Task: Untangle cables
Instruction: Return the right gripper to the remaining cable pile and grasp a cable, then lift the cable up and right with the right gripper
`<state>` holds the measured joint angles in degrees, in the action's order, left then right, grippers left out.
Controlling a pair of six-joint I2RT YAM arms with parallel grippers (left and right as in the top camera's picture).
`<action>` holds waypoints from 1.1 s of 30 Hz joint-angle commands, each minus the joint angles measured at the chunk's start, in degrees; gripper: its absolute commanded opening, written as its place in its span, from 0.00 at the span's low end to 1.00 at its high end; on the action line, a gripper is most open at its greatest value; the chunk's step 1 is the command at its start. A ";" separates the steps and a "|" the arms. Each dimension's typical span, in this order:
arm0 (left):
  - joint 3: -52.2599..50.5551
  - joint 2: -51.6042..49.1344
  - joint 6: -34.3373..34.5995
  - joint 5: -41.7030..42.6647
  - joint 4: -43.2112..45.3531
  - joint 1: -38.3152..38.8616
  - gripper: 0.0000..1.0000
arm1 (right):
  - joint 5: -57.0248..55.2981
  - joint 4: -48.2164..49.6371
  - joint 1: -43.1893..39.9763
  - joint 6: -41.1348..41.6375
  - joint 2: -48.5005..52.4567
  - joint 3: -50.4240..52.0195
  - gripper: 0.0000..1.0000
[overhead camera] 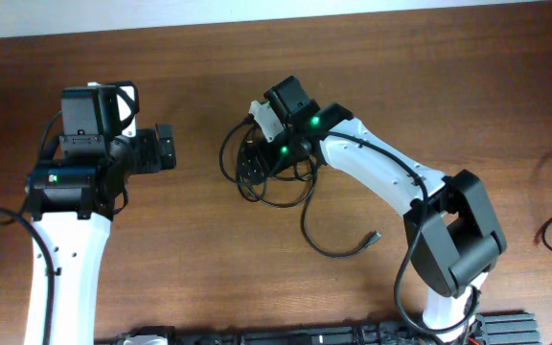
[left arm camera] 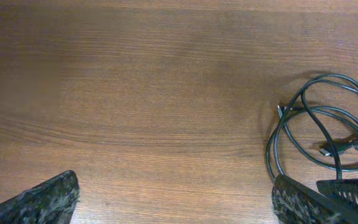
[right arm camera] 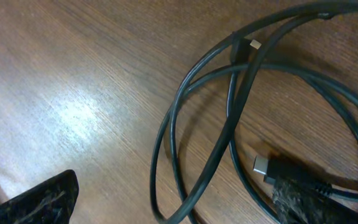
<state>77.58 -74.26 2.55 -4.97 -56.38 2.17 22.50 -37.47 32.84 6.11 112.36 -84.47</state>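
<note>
While both pincers stand spread and empty, we judge the untangling barely begun: one plug end (overhead camera: 376, 235) trails toward the near edge of the table (overhead camera: 209, 268), and the cables (overhead camera: 257, 187) lie looped mid-table under the right gripper (overhead camera: 257, 158), with the left gripper (overhead camera: 166, 149) well apart leftward. Next we must pinch a single strand and draw it clear. The crossings beneath that gripper are hidden from us.
</note>
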 commanded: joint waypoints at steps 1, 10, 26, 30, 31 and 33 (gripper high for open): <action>0.79 -0.09 -0.90 -0.44 0.07 -0.20 0.99 | -0.50 0.00 0.57 3.41 3.45 0.70 0.99; 0.79 -0.09 -0.90 -0.44 0.07 -0.20 0.99 | -0.55 1.84 0.63 7.72 5.90 0.70 0.87; 0.79 -0.09 -0.90 -0.44 0.07 -0.20 0.99 | -0.50 -2.19 -0.24 7.48 5.64 -0.79 0.04; 0.79 -0.09 -0.90 -0.44 0.07 -0.20 0.99 | -0.50 -15.37 -2.16 2.32 1.42 -7.80 0.04; 0.79 -0.09 -0.90 -0.44 0.07 -0.20 0.99 | -0.52 -17.97 -2.36 1.11 0.42 -9.75 0.04; 0.79 -0.09 -0.90 -0.44 0.07 -0.20 0.99 | -0.87 -23.85 -2.73 -2.10 -2.27 -15.12 0.04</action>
<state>77.58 -74.26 2.55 -4.97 -56.36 2.17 22.11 -56.58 31.11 9.85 117.27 -91.68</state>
